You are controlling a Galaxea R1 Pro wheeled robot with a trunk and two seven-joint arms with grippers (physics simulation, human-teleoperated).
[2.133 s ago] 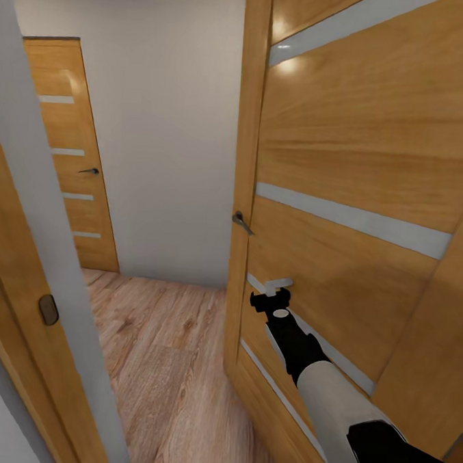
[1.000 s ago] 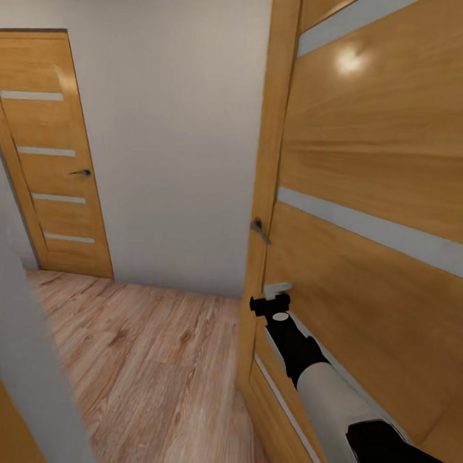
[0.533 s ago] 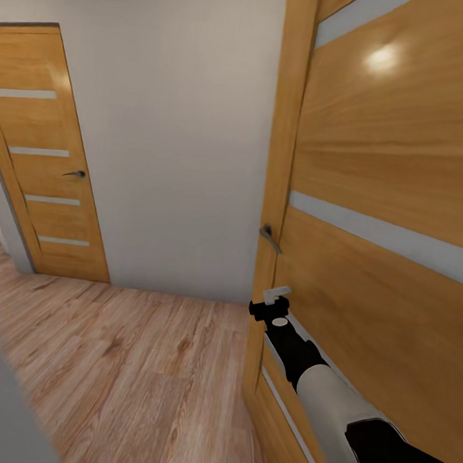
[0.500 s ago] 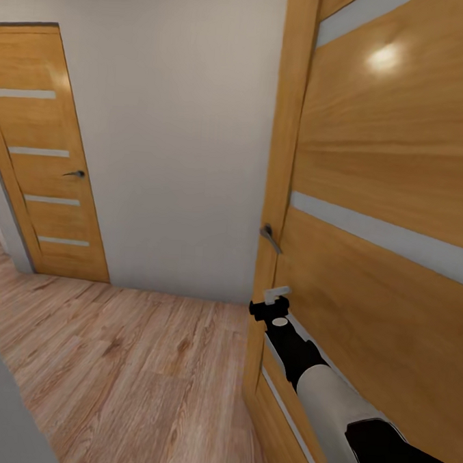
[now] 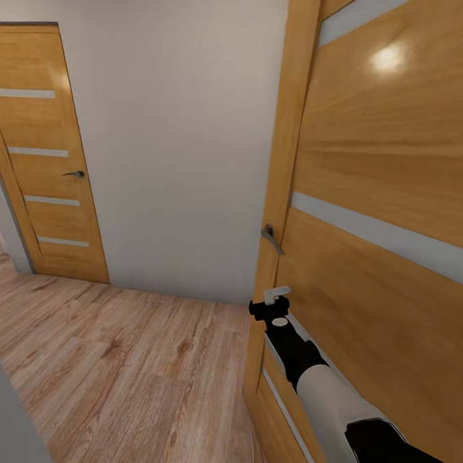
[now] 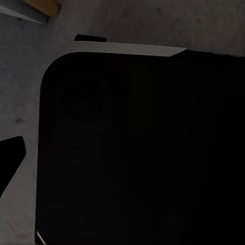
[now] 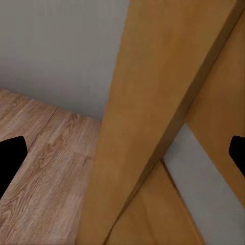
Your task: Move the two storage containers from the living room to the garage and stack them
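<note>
The two storage containers are out of view. I am in a hallway with a light wood-plank floor (image 5: 134,369). My right gripper (image 5: 275,294) is stretched forward, close against the edge of an open wooden door (image 5: 386,165), just below its handle (image 5: 271,238). In the right wrist view the right gripper (image 7: 122,153) is open, its black fingertips (image 7: 10,155) far apart with nothing held and the door's edge (image 7: 148,117) straight ahead. In the left wrist view one black fingertip (image 6: 10,158) stands at the picture's edge beside my own dark body (image 6: 143,153).
The open door with pale glass strips blocks the right side. A white wall (image 5: 176,132) stands ahead, with a closed matching door (image 5: 44,158) at its left. A grey wall corner (image 5: 1,416) is near on the left. Open floor stretches ahead and leftward.
The camera has moved forward and turned: the near door frame on the left slid out of the picture and more floor shows. Over the last half second hardly anything shifted. The right arm holds its pose.
</note>
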